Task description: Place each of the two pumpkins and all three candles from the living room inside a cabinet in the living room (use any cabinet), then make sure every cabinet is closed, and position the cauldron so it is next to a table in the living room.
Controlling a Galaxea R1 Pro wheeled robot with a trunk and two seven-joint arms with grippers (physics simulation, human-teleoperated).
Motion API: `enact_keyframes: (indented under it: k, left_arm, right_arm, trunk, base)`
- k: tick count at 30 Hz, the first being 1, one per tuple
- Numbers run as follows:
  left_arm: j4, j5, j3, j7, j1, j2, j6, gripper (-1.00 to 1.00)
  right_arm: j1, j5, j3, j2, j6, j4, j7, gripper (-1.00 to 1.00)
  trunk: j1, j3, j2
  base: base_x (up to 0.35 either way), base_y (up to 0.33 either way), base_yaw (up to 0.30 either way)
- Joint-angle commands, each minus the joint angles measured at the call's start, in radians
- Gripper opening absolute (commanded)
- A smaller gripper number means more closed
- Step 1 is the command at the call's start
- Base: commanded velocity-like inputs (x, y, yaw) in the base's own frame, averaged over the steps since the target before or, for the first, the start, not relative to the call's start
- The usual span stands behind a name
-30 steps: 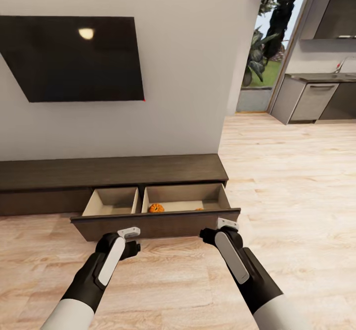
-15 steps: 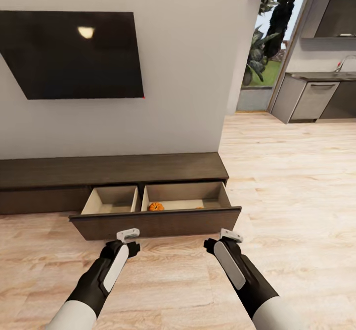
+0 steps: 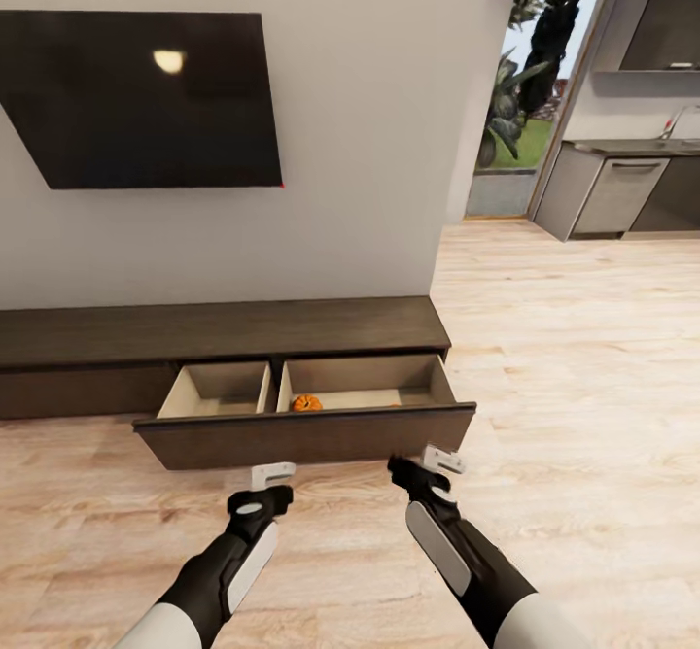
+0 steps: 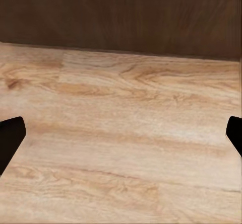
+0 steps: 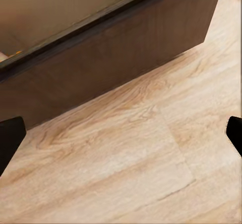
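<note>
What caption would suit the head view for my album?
Both grippers, left and right, hang open before the open drawer holding a pumpkin.

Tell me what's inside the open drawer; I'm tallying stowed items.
In the drawer, right compartment: one pumpkin and an orange speck beside it. The drawer front hides the near part of the inside; candles can't be confirmed.

I count one cabinet (image 3: 224,333) with one drawer (image 3: 303,435) pulled open, split in two compartments. In the compartment at 6 o'clock I see one pumpkin (image 3: 306,403). On the wall at 11 o'clock there is one television (image 3: 146,95). I see two grippers, left gripper (image 3: 272,475) and right gripper (image 3: 439,459).
</note>
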Motion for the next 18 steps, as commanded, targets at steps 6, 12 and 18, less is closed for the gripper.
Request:
enact_keyframes:
  k: [6,12,18]
  left_arm:
    - [0.007,0.010,-0.008,0.008,0.000,0.002,-0.048,1.00]
    - [0.035,0.006,-0.013,0.008,0.000,0.002,-0.083,1.00]
    - [0.059,0.007,-0.033,0.008,0.000,0.003,-0.165,1.00]
  right_arm:
    - [0.000,-0.002,0.094,-0.001,-0.118,0.077,0.003,1.00]
    - [0.000,-0.003,0.156,-0.001,-0.228,0.156,0.004,1.00]
    - [0.005,-0.001,0.205,-0.003,-0.404,0.210,0.012,1.00]
  trunk:
    - [0.023,-0.020,-0.043]
    - [0.046,-0.039,-0.085]
    - [0.069,-0.057,-0.127]
  base:
    - [0.000,0.000,0.000]
    - [0.000,0.000,0.000]
    - [0.000,0.000,0.000]
